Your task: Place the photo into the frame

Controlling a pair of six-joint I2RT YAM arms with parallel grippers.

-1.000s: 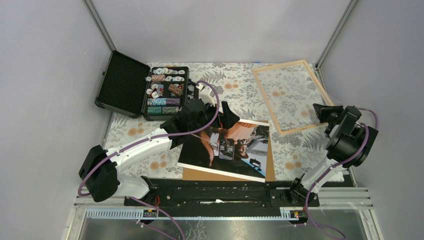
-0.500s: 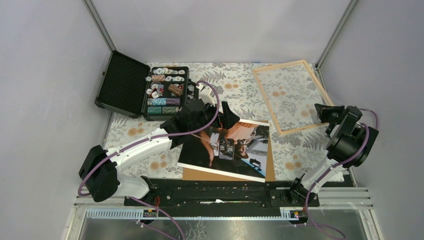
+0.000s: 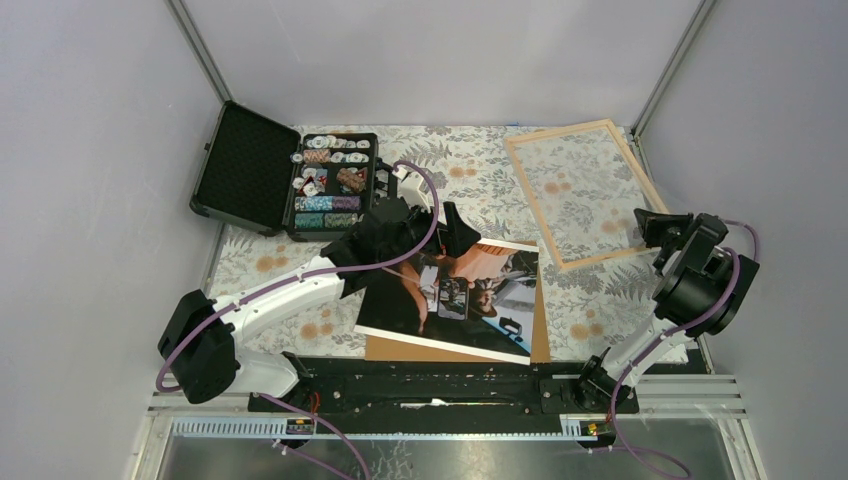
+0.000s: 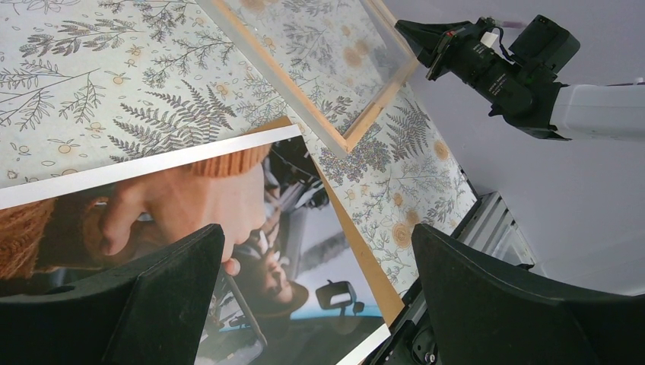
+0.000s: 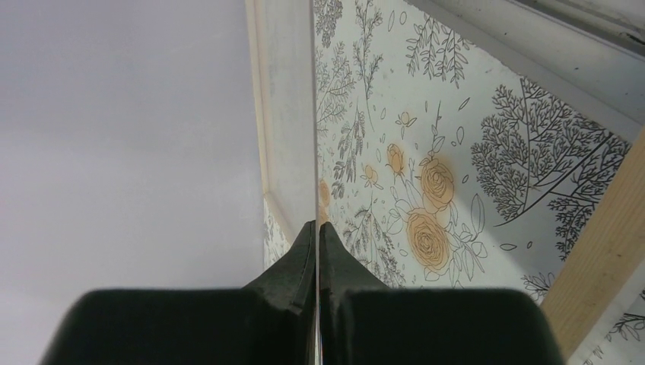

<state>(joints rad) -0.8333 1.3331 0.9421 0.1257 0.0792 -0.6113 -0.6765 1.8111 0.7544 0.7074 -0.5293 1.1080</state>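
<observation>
One photo (image 3: 470, 295) lies face up, long axis 9-to-3 o'clock, beneath the wide-spread left gripper (image 3: 418, 262); frame (image 3: 520, 190), axis 11-to-5, pane edge pinched by the clenched right gripper (image 3: 648, 222).

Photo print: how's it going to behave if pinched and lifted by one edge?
Likely floppy: the photo looks large and sheet-thin, so a one-edge pinch should let it sag. Probably slippery: its glossy face and flat rest on the cardboard backing suggest a push slides it. Probably light for its size.

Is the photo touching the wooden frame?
Apart. In the left wrist view, flowery tablecloth shows between the photo and the frame.
</observation>
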